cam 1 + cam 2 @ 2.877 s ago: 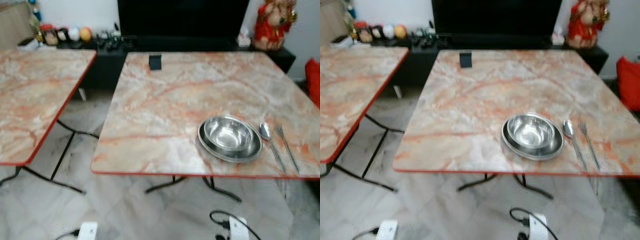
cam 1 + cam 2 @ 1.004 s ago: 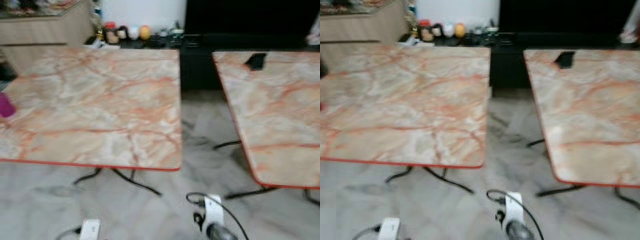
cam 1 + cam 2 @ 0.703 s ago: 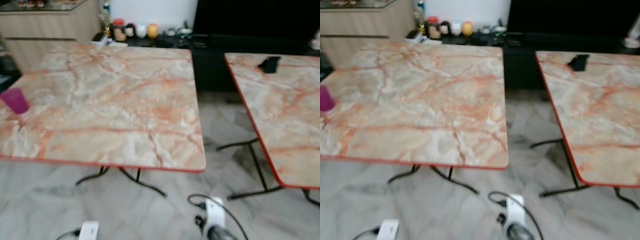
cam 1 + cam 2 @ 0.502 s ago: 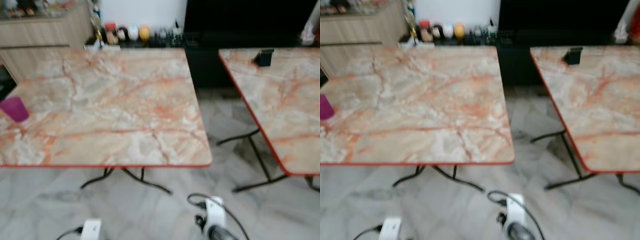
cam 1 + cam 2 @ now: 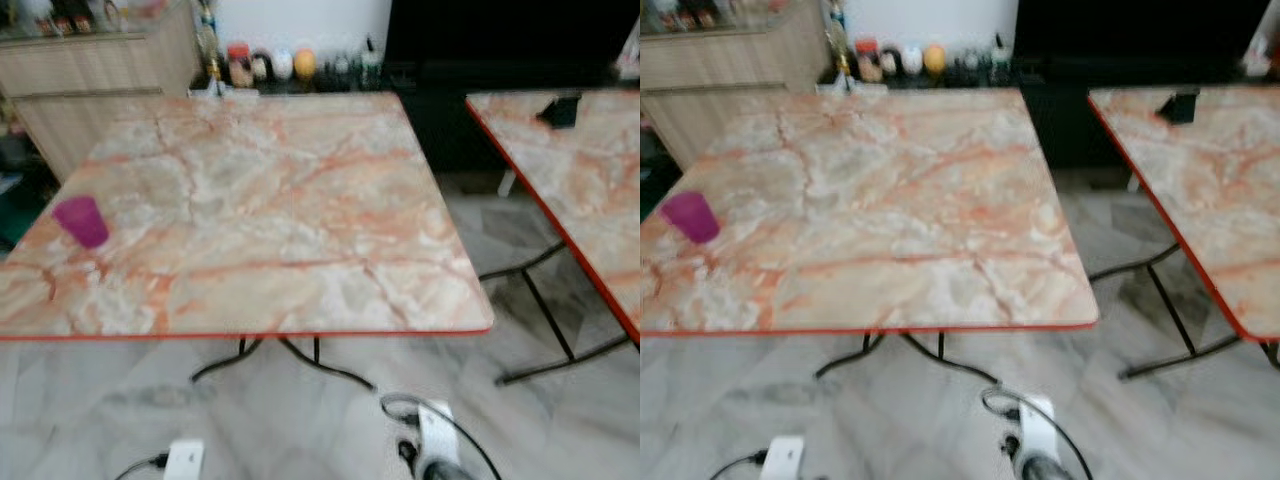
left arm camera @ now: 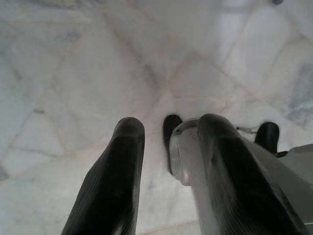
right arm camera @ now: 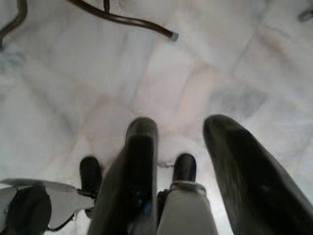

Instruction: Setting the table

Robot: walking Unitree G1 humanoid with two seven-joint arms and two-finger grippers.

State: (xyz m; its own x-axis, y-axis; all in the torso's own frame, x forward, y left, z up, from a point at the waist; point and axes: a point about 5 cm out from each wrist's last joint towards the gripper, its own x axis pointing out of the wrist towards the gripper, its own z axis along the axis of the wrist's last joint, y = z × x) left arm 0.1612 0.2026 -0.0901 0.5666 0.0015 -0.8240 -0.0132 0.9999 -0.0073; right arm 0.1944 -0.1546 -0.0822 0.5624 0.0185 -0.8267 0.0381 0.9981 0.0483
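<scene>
Left eye view: marble-patterned surface (image 5: 300, 200) with red edge ahead of me, purple cup (image 5: 81, 220) upright near its left edge. Second matching surface (image 5: 590, 170) to right, small black object (image 5: 560, 110) at its far end. Gap of pale tiled floor (image 5: 330, 420) between them. My left end effector (image 6: 166, 161) hangs over floor, fingers parted, gripping nothing. My right end effector (image 7: 188, 161) likewise spread, holding nothing, above floor near black leg (image 7: 122, 18).

Home living room: marble-look folding tables (image 5: 280, 210), wood cabinet (image 5: 100, 75) (trinkets on top), tiled floor (image 5: 940, 420).
</scene>
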